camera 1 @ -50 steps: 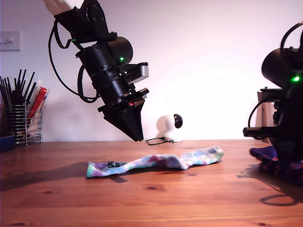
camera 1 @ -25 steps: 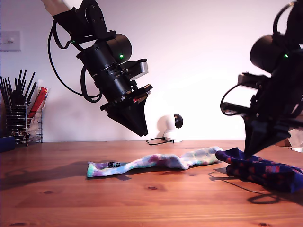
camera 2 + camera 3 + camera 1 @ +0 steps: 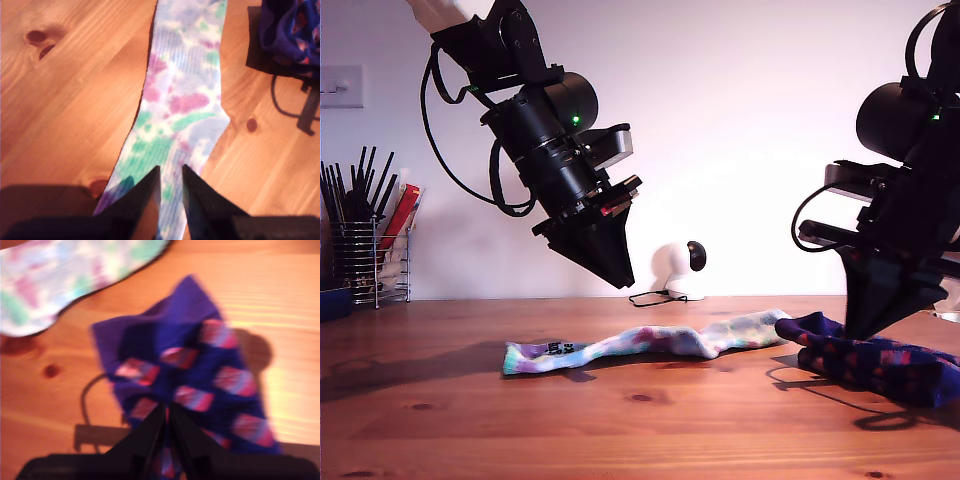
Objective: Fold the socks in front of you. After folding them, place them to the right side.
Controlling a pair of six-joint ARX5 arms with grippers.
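Observation:
A pastel tie-dye sock [image 3: 650,342] lies stretched flat across the middle of the wooden table [image 3: 640,430]. My first gripper [image 3: 617,285] hangs above it without touching, its fingers nearly together and nothing between them; the first wrist view shows the tie-dye sock [image 3: 185,90] running away under that gripper [image 3: 171,172]. A navy sock with red-orange diamonds [image 3: 890,365] lies bunched at the exterior view's right, close to the tie-dye sock's toe. My second gripper [image 3: 852,332] points down onto it. In the second wrist view the navy sock [image 3: 200,365] fills the space at the shut second gripper [image 3: 167,410].
A wire holder of dark sticks [image 3: 365,250] stands at the back on the exterior view's left, beside a blue item [image 3: 332,300]. A small white device [image 3: 675,270] with a cable sits by the wall behind the socks.
The second arm has swung in from the exterior view's right edge, bringing the navy sock leftward to near the tie-dye sock's toe. The first arm rose slightly, then held still.

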